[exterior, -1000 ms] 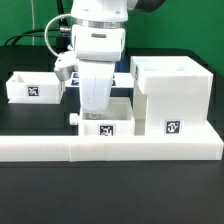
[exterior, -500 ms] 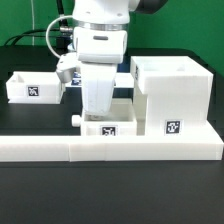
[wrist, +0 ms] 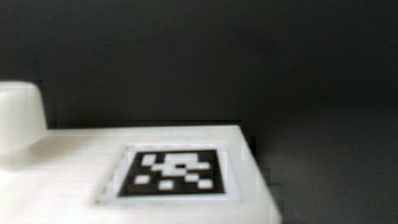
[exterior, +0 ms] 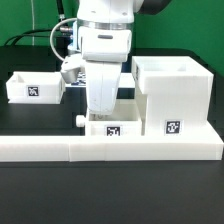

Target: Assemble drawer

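The drawer's white housing (exterior: 170, 95) stands at the exterior view's right, with a tag on its front. One open-topped tray (exterior: 95, 128) with a round knob (exterior: 80, 120) sits just to its left, behind the border bar. My gripper (exterior: 103, 112) reaches down into this tray, and its fingertips are hidden by the tray's wall. A second tray (exterior: 32, 88) stands apart at the exterior view's left. The wrist view shows a white tagged surface (wrist: 71, 160) close up against the dark table, with no fingers in sight.
The long low white L-shaped border bar (exterior: 110, 150) runs across the front, right against the tray and the housing. Cables (exterior: 40, 35) hang at the back left. The table top (exterior: 110, 195) is black.
My arm has shifted a little toward the exterior view's right, and the tray with its knob has moved the same way, closer to the housing.
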`<state>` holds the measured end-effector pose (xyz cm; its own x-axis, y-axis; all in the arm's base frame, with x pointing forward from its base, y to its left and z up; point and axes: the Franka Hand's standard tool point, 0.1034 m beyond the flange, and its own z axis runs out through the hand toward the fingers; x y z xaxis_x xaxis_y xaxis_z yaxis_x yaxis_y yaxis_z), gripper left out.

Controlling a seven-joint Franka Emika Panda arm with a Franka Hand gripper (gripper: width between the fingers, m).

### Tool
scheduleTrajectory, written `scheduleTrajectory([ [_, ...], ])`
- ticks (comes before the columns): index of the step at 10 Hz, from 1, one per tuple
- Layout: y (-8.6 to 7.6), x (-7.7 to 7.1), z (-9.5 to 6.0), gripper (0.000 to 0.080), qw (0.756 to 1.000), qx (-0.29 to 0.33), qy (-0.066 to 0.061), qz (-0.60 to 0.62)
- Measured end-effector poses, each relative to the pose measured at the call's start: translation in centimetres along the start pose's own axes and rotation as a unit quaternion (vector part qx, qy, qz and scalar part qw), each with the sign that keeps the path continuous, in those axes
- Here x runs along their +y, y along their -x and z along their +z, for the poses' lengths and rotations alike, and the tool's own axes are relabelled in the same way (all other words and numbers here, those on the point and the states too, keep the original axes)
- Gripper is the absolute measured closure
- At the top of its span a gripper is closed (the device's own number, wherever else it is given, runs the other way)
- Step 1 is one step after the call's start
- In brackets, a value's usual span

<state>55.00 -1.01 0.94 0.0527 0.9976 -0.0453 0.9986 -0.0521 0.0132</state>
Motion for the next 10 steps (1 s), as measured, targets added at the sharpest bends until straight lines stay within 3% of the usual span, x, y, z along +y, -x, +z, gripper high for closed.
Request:
scheduleTrajectory([
  [2, -0.57, -0.04, -0.05, 0.0757, 1.0, -0.005, 0.001, 0.019],
  [4, -0.22, -0.09, -0.1, 0.0757, 1.0, -0.009, -0.012, 0.024],
  [10, -0.35, -0.08, -0.1, 0.0757, 1.0, -0.012, -0.011, 0.018],
])
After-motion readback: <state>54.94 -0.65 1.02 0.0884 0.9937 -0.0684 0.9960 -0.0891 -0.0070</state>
